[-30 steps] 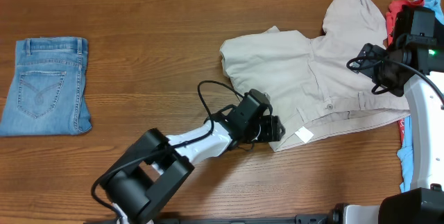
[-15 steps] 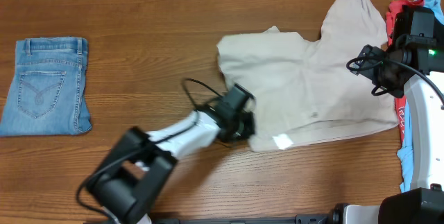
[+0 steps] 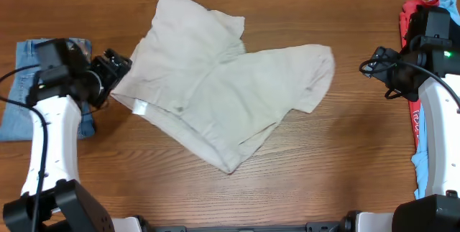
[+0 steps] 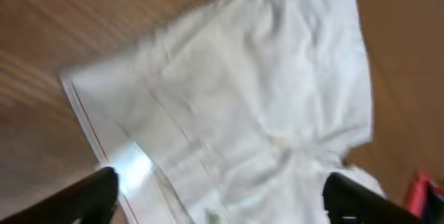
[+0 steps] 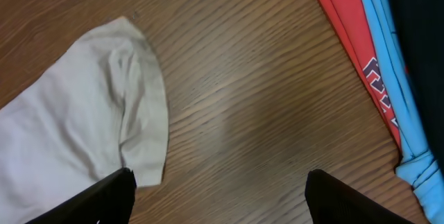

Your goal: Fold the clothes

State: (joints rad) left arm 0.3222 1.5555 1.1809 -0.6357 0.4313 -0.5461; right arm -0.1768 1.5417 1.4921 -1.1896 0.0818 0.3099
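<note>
One pale beige pair of shorts (image 3: 215, 81) lies rumpled, unfolded, across the middle of the table (image 3: 323, 160); left gripper (image 3: 117, 68) sits at the shorts' left edge, jaws wide apart, cloth beneath them; right gripper (image 5: 222, 196) hangs over bare wood just beside a leg hem, jaws apart too; folded jeans (image 3: 29, 110) far left; red garment (image 3: 411, 11) and light-blue garment (image 3: 420, 164) far right.

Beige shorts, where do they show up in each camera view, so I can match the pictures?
Overhead: beige shorts spread across the middle.
Left wrist: they fill most of the frame.
Right wrist: one end at lower left.
Shared landmark: the red garment, at the right edge in every view.
</note>
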